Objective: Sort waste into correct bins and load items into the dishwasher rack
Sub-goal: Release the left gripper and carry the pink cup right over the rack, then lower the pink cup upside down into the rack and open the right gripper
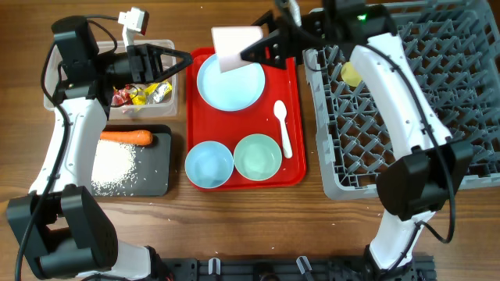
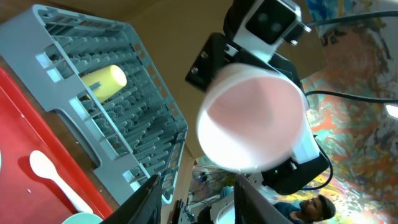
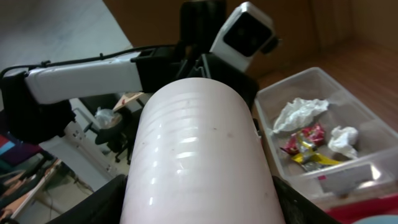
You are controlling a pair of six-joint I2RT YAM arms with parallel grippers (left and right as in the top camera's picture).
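Pink cup (image 1: 237,48) clamped across side wall by right end effector (image 1: 251,53); left end effector (image 2: 199,202) apart, empty. Cup likely light, stiff, slick (hold mid-body, gently).

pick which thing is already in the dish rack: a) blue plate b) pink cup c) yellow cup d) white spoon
c: the yellow cup lies among the pegs of the rack, while the spoon and plate sit on the red tray and the pink cup is held above it.
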